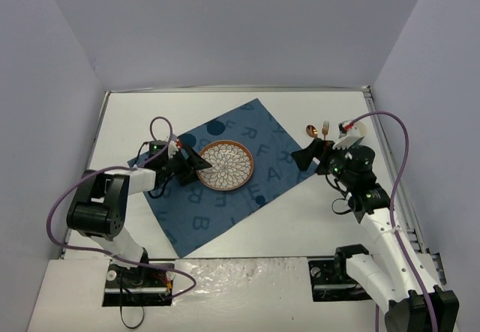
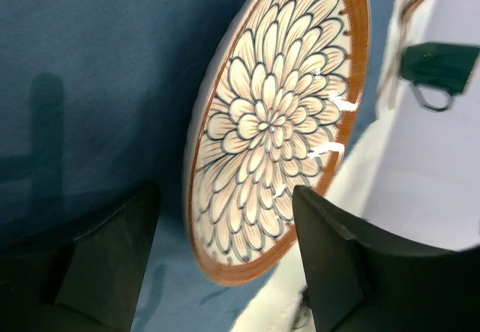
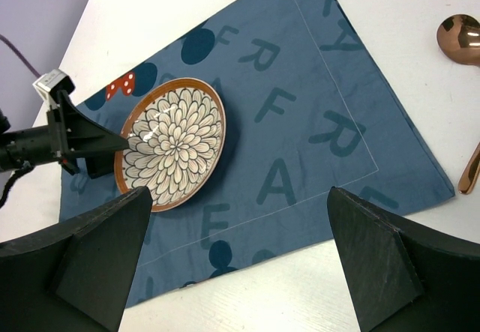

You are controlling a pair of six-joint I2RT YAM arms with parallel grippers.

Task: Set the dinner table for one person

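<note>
The dinner table (image 1: 315,212) is a white tabletop with a dark blue letter-printed placemat (image 1: 262,148) lying diagonally on it. A flower-patterned plate with a brown rim (image 1: 226,165) sits on the placemat. My left gripper (image 1: 196,167) is open at the plate's left rim; in the left wrist view its jaws (image 2: 225,272) stand apart either side of the plate's near edge (image 2: 247,261). My right gripper (image 1: 309,161) is open and empty above the placemat's right corner (image 3: 240,264). A copper spoon (image 1: 310,130) and a copper fork (image 1: 325,128) lie on the table just beyond it.
In the right wrist view the spoon bowl (image 3: 459,36) and a copper handle (image 3: 472,171) lie at the right edge, off the placemat (image 3: 300,107). Grey walls enclose the table on three sides. Purple cables trail from both arms.
</note>
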